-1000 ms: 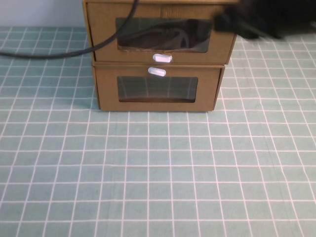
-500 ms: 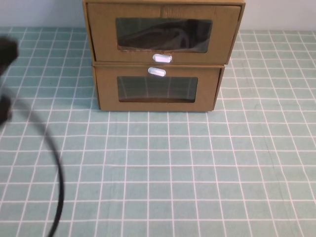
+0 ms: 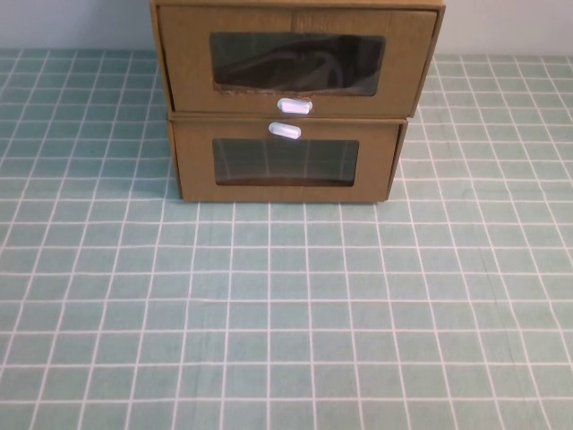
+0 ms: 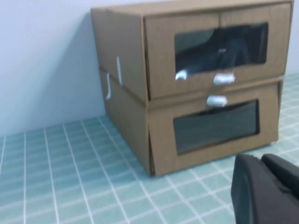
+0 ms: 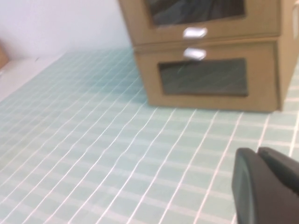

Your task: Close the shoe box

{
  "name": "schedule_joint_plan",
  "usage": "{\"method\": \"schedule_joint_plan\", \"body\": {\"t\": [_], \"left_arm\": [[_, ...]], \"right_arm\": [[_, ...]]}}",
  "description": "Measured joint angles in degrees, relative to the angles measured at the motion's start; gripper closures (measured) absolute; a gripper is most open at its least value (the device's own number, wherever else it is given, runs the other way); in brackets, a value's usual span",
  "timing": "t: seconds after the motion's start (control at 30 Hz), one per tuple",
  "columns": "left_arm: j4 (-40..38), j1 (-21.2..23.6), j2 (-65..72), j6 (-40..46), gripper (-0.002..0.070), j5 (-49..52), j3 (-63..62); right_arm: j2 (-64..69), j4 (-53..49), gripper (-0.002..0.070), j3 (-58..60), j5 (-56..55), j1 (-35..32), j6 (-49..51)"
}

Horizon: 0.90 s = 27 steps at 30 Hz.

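Two brown cardboard boxes sit one on top of the other at the top middle of the high view, on a green mat with white grid lines. The shoe box is the top one. It has a clear window in its front, and something dark lies inside behind the window. A small white pull tab sits just below that window. In the left wrist view, the front of the shoe box looks pushed in, level with its side.

The bottom box touches the shoe box from below. Its own white tab sits above its window, so the two tabs are very near each other. A pale wall stands behind the boxes.

No arm shows in the high view. The left gripper shows only in the left wrist view, as a dark shape low over the mat, in front of the boxes and apart from them. I cannot tell if it is open or closed. The right gripper shows only in the right wrist view, also dark, low over the mat and well apart from the boxes. I cannot tell if it is open or closed either. Neither gripper touches anything.
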Motion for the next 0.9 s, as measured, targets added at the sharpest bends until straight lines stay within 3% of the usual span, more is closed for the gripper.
{"method": "schedule_joint_plan", "body": {"t": [0.13, 0.27, 0.5, 0.9], "left_arm": [[-0.2, 0.0, -3.1, 0.0, 0.068, -4.4, 7.8], [-0.1, 0.0, -3.4, 0.0, 0.068, -6.7, 11.1], [-0.2, 0.0, -3.4, 0.0, 0.068, -6.1, 11.2], [-0.3, 0.0, -3.4, 0.0, 0.068, -5.9, 11.2]], "right_arm": [[0.9, 0.0, 0.0687, 7.0, -11.8, 0.0, -0.6], [1.0, 0.0, 0.0687, 11.5, -16.6, 0.0, -2.2], [1.0, 0.1, 0.0687, 18.1, -17.7, 0.0, -4.4], [1.0, 0.3, 0.0687, 18.9, -17.6, 0.0, -4.7]]}}
